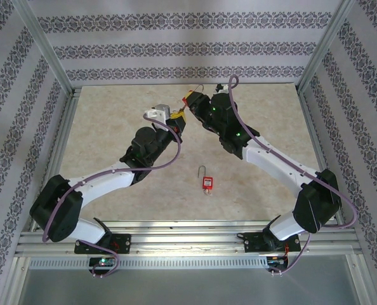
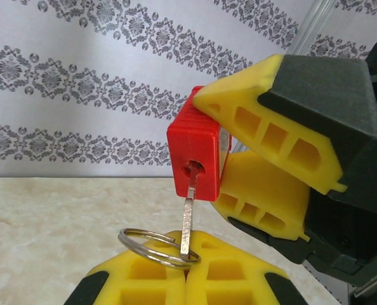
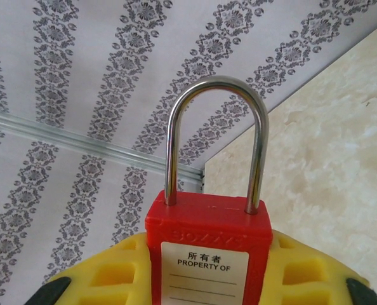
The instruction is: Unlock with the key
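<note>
Left hand (image 2: 187, 270) is clamping the key (image 2: 188, 216), its shaft running straight into the padlock (image 2: 193, 159) that my right hand (image 2: 230, 149) is gripping.

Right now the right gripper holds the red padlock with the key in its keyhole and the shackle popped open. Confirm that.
Not open: the right wrist view shows the shackle with both legs seated in the red padlock. The right gripper does hold it, key in the keyhole.

You see the red plastic padlock with steel shackle (image 3: 207, 244), both legs seated; the flat silver key (image 2: 188, 216) sits in its keyhole.
</note>
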Tool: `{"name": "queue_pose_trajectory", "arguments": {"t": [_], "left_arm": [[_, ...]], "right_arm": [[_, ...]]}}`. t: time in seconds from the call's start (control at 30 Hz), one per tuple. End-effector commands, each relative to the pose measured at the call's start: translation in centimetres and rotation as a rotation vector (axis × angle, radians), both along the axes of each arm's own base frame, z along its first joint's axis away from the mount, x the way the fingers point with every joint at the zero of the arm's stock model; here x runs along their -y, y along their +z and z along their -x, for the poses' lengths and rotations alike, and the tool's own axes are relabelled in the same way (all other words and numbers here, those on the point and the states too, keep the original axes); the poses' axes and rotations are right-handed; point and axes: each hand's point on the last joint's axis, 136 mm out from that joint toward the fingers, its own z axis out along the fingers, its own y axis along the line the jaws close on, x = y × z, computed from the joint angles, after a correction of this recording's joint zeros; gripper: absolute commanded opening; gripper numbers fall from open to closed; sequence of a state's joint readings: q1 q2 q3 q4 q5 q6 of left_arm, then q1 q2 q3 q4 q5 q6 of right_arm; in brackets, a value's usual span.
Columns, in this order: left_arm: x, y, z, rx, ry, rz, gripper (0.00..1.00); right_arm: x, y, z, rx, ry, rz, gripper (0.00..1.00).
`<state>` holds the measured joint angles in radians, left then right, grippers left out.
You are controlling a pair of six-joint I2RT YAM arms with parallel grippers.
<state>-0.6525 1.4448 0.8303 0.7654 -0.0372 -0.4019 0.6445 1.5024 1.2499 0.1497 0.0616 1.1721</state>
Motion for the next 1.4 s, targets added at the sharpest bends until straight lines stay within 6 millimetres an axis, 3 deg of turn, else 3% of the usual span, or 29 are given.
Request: {"name": "queue_pose_trajectory", "arguments": {"t": [0.0,0.1,0.27,0.57,0.83,1.07,1.1,1.17,1.23,1.37], "left_arm": [[2.9,5.0,0.6,0.116,-0.135,0.086,0.00],[1.5,5.2,0.0,0.103,-0.094,0.086,0.00],[-0.5,6.6,-0.4,0.095,-0.037,0.051,0.00],[-3.7,6.8,-0.8,0.075,0.024,0.034,0.00],[-3.5,3.7,-0.2,0.007,-0.016,-0.009,0.00],[-4.8,-0.1,2.0,-0.135,-0.043,-0.062,0.00],[-5.0,-0.4,2.3,-0.156,-0.047,-0.064,0.03],[-5.5,-1.0,2.8,-0.195,-0.043,-0.071,0.33],[-6.2,-1.4,3.1,-0.236,-0.025,-0.052,0.51],[-8.0,-2.5,3.4,-0.360,0.016,-0.031,0.68]], "right_arm": [[-8.6,0.6,8.6,-0.050,0.461,-0.023,0.00],[-9.3,1.0,9.1,-0.013,0.523,0.005,0.00],[-10.2,0.0,9.9,-0.034,0.601,0.019,0.00],[-9.1,-1.2,9.8,-0.053,0.575,0.060,0.00],[-7.2,-2.9,8.1,-0.079,0.507,0.107,0.00],[-3.5,-4.5,7.2,-0.093,0.416,0.236,0.00],[-3.0,-4.8,7.0,-0.101,0.404,0.253,0.00],[-2.1,-5.1,6.8,-0.106,0.385,0.288,0.00],[-1.0,-5.5,6.7,-0.116,0.361,0.345,0.00],[1.6,-6.2,6.4,-0.124,0.300,0.422,0.00]]}}
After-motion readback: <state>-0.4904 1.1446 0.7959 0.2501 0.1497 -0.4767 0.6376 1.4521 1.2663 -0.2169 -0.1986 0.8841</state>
